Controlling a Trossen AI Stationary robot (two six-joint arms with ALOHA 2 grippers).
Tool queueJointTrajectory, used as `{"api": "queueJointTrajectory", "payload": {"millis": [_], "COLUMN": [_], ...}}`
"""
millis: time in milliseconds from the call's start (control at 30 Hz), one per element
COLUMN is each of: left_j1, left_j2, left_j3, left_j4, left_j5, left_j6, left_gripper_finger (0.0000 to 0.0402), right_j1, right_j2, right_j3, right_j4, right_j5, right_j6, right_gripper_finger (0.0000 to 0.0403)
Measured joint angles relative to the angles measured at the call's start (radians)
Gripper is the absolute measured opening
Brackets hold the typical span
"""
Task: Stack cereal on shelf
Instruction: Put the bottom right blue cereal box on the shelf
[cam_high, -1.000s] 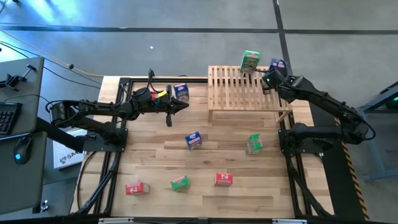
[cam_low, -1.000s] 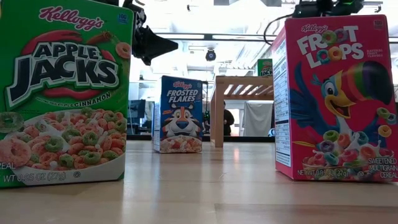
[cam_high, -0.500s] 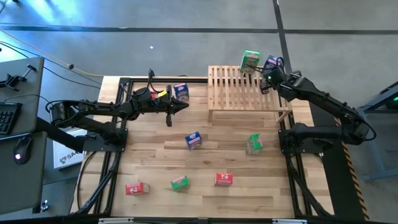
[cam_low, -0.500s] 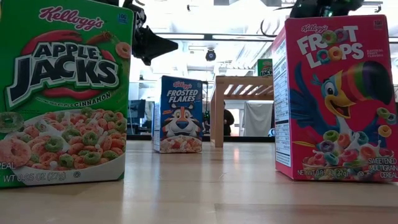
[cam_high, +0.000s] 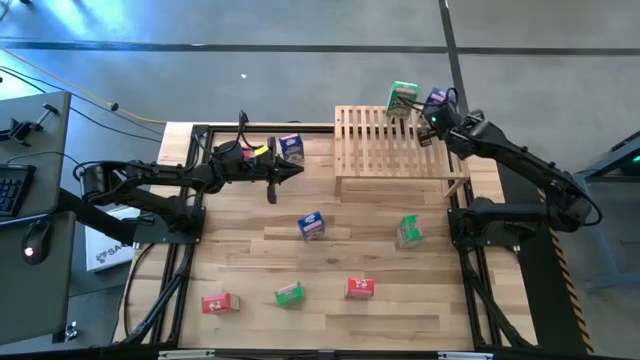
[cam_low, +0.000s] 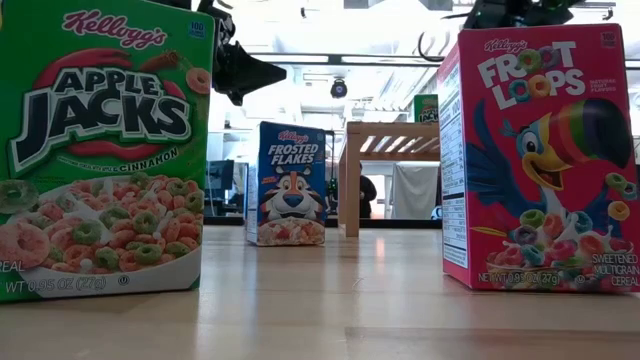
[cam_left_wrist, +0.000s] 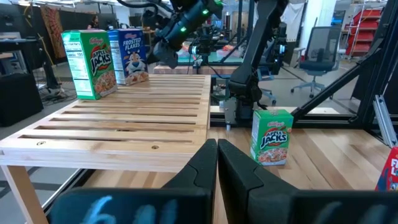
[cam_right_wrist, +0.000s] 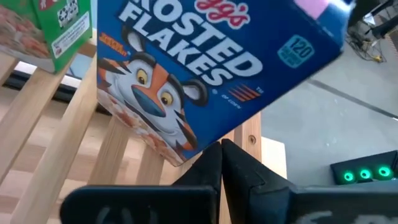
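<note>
The wooden slatted shelf (cam_high: 390, 145) stands at the table's far right. A green cereal box (cam_high: 402, 98) and a blue one (cam_high: 436, 99) stand upright on its far edge; both also show in the left wrist view, green (cam_left_wrist: 90, 63) and blue (cam_left_wrist: 129, 56). My right gripper (cam_high: 430, 118) is shut, just right of and nearer than the blue box (cam_right_wrist: 205, 68). My left gripper (cam_high: 297, 170) hovers shut over the table's far left, beside another blue box (cam_high: 291, 147). Further boxes lie on the planks: blue (cam_high: 312, 226), green (cam_high: 408, 231), red (cam_high: 359, 288). My right gripper's shut fingertips (cam_right_wrist: 217, 155) meet the blue box at the lower edge (cam_right_wrist: 208, 142) of its printed front. They come slanting from the table's near right side. The box stands on its base on the shelf's slats (cam_right_wrist: 124, 155), beside the green box.
A green box (cam_high: 289, 294) and a red box (cam_high: 219, 303) lie near the table's near edge. In the low view a green box (cam_low: 100, 150) and a red box (cam_low: 540, 160) stand close to the camera. Bare slats fill the shelf's near part (cam_left_wrist: 124, 124).
My right gripper has moved a little toward the table's far left, along the shelf's far edge. The blue box has slid with it, closer to the green box. The left arm has kept still.
</note>
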Motion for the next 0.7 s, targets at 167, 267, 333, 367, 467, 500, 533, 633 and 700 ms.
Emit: {"api": "queueJointTrajectory", "payload": {"millis": [167, 267, 333, 367, 467, 500, 533, 633, 700], "left_j1": [0.000, 0.000, 0.000, 0.000, 0.000, 0.000, 0.000, 0.000, 0.000], "left_j2": [0.000, 0.000, 0.000, 0.000, 0.000, 0.000, 0.000, 0.000, 0.000], "left_j3": [0.000, 0.000, 0.000, 0.000, 0.000, 0.000, 0.000, 0.000, 0.000], "left_j4": [0.000, 0.000, 0.000, 0.000, 0.000, 0.000, -0.002, -0.014, -0.020], "left_j5": [0.000, 0.000, 0.000, 0.000, 0.000, 0.000, 0.000, 0.000, -0.001], "left_j6": [0.000, 0.000, 0.000, 0.000, 0.000, 0.000, -0.001, -0.003, -0.003], "left_gripper_finger": [0.0005, 0.0005, 0.0005, 0.0005, 0.0005, 0.0005, 0.0005, 0.0005, 0.0005], "right_j1": [0.000, -0.005, -0.006, -0.006, -0.005, -0.003, 0.001, 0.022, 0.037], "right_j2": [0.016, 0.031, 0.037, 0.037, 0.014, 0.000, -0.015, -0.062, -0.088], "right_j3": [0.000, 0.000, 0.000, 0.000, 0.000, 0.000, 0.000, 0.000, -0.008], "right_j4": [0.050, 0.108, 0.125, 0.125, 0.093, 0.077, 0.058, -0.015, -0.014], "right_j5": [0.005, 0.009, 0.009, 0.013, 0.044, 0.043, 0.040, -0.031, -0.120], "right_j6": [-0.021, -0.052, -0.076, -0.091, -0.111, -0.115, -0.115, -0.101, -0.115], "right_gripper_finger": [0.0000, 0.0000, 0.0000, 0.0000, 0.0000, 0.0000, 0.0000, 0.0000, 0.0000]}}
